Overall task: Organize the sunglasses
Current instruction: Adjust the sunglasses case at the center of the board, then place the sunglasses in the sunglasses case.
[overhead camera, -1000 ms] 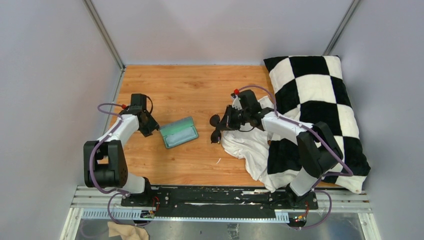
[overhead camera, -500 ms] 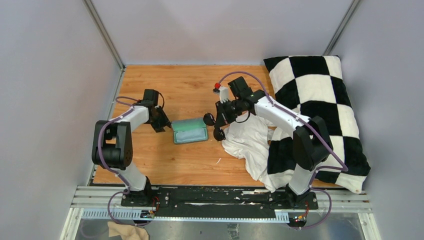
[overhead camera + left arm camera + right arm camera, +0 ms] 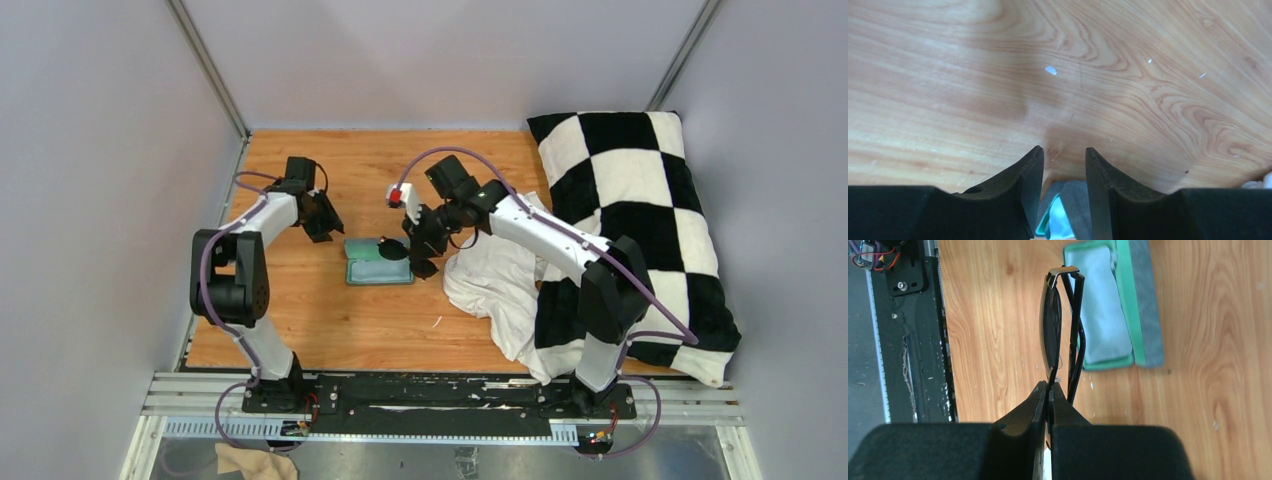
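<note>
Over the open case's right end, right gripper pinches folded sunglasses. Left gripper fingers stand apart, case corner beyond them; nothing gripped.

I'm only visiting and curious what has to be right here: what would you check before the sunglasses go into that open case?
1. Sunglasses pinched in the right gripper: ok.
2. Sunglasses folded: ok.
3. Case open, lining facing up: ok.
4. Sunglasses over the case: ok seen from above; their height, cannot tell.
5. Left gripper clear of the case: ok; a corner of the case shows beyond its parted fingers.
</note>
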{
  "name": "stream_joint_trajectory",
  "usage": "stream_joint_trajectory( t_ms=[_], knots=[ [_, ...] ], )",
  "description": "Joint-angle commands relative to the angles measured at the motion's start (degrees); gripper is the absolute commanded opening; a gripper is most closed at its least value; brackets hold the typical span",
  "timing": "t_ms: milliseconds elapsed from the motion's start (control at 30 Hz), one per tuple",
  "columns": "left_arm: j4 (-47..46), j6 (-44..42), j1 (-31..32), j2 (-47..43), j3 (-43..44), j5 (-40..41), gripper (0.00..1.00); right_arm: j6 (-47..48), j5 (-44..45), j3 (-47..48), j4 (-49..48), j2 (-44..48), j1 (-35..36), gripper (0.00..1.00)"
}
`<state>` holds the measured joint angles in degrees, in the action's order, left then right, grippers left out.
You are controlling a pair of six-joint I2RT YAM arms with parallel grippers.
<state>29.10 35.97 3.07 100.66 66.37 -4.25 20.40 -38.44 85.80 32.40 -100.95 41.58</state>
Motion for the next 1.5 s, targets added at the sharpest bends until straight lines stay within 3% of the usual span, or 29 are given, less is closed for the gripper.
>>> stream_joint_trajectory(
  t_ms=[0, 300, 500, 767, 1467],
  knots=[
    [2.8, 0.1, -2.9, -6.9, -1.8, -1.1, 0.43, 9.5, 1.9, 5.1, 1.8, -3.5, 4.0, 0.00],
    [8.0, -0.6, -11.4, -20.2, -3.9, -2.6, 0.43, 20.5, 9.2, 17.6, 10.8, -12.9, 11.5, 0.00],
    [6.9, 0.6, -12.8, -27.4, -6.3, -3.7, 0.44, 27.7, 15.0, 25.4, 18.5, -19.4, 14.1, 0.00],
    [8.0, 0.5, -13.3, -28.2, -6.9, -6.1, 0.44, 31.6, 15.5, 31.4, 23.3, -24.0, 14.2, 0.00],
    [8.4, -1.0, -13.4, -29.3, -7.8, -7.0, 0.44, 28.8, 18.5, 41.9, 27.2, -32.7, 14.2, 0.00]
  ],
)
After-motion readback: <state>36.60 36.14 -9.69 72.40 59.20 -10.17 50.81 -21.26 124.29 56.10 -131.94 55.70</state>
